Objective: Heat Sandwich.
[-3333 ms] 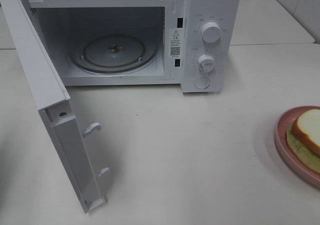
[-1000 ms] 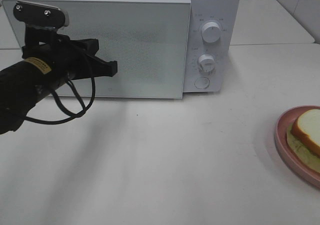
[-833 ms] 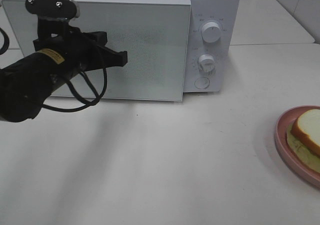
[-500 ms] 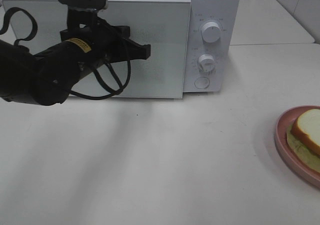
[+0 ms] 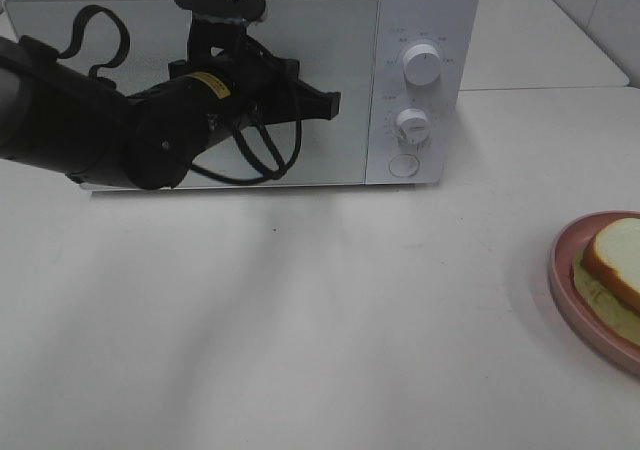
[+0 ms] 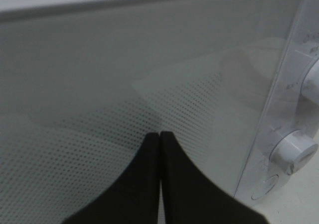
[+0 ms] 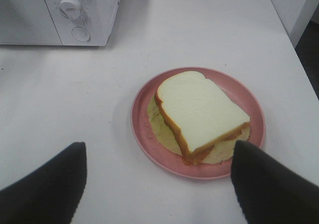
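The sandwich (image 7: 199,114) is seen lying flat on a pink plate (image 7: 144,129) at the right edge of the tabletop (image 5: 330,320), well apart from the microwave (image 5: 420,30), whose door (image 5: 340,60) is seen shut. From the right hand (image 7: 158,181) the sandwich lies straight ahead and just below, framed between the two spread fingers (image 7: 45,184), which are held wide apart and empty. Its slices are square, so no clear long axis is offered; one corner is turned toward the microwave. The right hand is judged by far the nearer. The left hand (image 5: 335,103) is pressed shut on nothing, its tips set against the door near the control panel, across the tabletop from the plate.

Counted: one sandwich of two slices, one plate, one microwave carrying two knobs (image 5: 421,65) and one round button (image 5: 403,165), and two hands.
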Available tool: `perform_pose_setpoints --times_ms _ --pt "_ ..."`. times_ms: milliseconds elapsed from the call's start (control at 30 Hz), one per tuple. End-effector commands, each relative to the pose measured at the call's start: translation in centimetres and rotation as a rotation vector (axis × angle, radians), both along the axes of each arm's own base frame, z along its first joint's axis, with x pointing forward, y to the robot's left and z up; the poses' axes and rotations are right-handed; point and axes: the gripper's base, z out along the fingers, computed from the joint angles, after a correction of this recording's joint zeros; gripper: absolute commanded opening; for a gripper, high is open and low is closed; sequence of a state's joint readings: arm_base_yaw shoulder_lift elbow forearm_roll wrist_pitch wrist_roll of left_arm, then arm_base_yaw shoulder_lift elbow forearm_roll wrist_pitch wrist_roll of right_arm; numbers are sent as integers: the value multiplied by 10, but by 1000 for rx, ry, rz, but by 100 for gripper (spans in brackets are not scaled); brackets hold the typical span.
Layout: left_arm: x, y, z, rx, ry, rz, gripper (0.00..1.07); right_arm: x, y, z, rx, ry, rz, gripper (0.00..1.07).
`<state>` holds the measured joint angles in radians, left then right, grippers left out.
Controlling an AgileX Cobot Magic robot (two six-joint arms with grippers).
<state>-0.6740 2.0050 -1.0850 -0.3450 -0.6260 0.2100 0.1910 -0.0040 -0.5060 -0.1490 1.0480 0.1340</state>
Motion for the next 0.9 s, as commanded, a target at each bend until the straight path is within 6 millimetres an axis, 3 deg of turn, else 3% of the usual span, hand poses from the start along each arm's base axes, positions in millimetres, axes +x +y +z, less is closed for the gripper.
perform_pose_setpoints --times_ms 33,900 --pt "19 5 7 -69 -40 91 0 -3 0 -1 -2 -31 0 76" --pt "3 -17 16 -66 -55 30 0 -3 0 -1 -3 -31 0 76"
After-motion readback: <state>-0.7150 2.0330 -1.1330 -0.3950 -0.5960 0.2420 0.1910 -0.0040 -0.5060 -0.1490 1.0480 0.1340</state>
